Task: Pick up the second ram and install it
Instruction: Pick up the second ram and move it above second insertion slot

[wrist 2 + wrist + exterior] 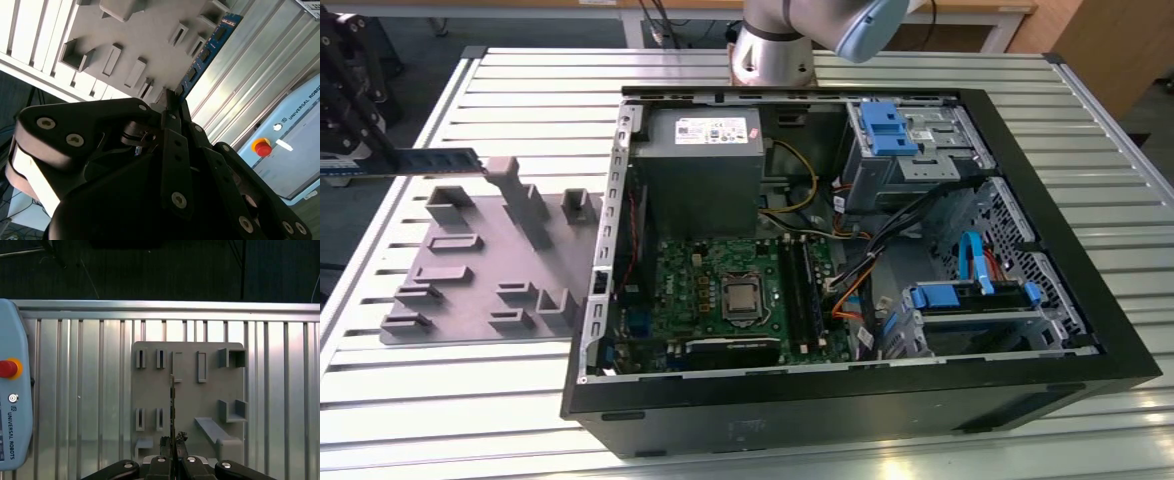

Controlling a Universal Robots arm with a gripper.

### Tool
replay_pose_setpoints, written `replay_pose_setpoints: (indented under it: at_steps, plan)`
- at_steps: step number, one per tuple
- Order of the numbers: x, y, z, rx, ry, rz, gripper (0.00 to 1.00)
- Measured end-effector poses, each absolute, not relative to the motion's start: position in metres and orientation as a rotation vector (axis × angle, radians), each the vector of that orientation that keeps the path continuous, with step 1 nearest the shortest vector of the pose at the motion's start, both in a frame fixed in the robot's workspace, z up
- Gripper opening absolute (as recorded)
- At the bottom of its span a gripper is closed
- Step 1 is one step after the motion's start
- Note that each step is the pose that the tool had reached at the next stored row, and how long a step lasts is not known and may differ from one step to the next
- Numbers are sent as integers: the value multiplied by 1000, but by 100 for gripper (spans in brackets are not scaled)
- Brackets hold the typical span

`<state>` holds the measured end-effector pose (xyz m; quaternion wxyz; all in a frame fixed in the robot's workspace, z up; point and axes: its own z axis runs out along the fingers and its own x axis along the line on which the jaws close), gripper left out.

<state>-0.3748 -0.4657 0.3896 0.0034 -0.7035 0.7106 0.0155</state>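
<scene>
Looking over the big metal tabletop [520, 80], I see ribbed slats running all the way to its edges. The open computer case [1107, 330] takes up most of the exterior view's right. Its black rim stands up all around the green motherboard [700, 290] with its long black slots [790, 285].

The grey holder tray [454, 250] lies flat just beside the case wall, on the exterior view's left. Bare slats lie past the tray's far edge. In the first wrist view a pale blue control pad [10, 390] with a red button [7, 368] lies near the tray, with bare slats between them.

My gripper [172, 102] is up over the tray. Its fingers are squeezed tight near the middle of the second ram [206, 50]. The stick pokes straight out from both sides of the fingers. In the exterior view one loose end is near a tall post [503, 180] of the tray. I cannot tell if they touch.
</scene>
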Motion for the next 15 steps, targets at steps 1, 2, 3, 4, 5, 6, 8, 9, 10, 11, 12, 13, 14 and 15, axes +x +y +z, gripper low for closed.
replay_pose_setpoints:
  at_steps: [1,2,3,4,5,6,8,9,10,11,12,13,14,15]
  plan:
    - [-374,-466,390,-2205,2228,49,14]
    - [-373,-466,389,-2205,2228,48,14]
    - [-372,-466,389,-2205,2227,49,14]
    - [-372,-466,389,-2205,2228,49,14]
    - [-371,-466,389,-2205,2228,49,14]
    - [-371,-466,389,-2205,2227,49,14]
    - [-370,-466,389,-2205,2227,48,14]
    - [-370,-466,389,-2205,2227,48,14]
    - [-370,-466,389,-2205,2227,48,14]
    - [-369,-466,389,-2205,2227,48,14]
    - [-369,-466,389,-2205,2227,48,14]
    - [-369,-466,389,-2205,2227,48,14]
    - [-368,-466,389,-2205,2227,48,14]
    - [-368,-466,389,-2205,2227,48,14]
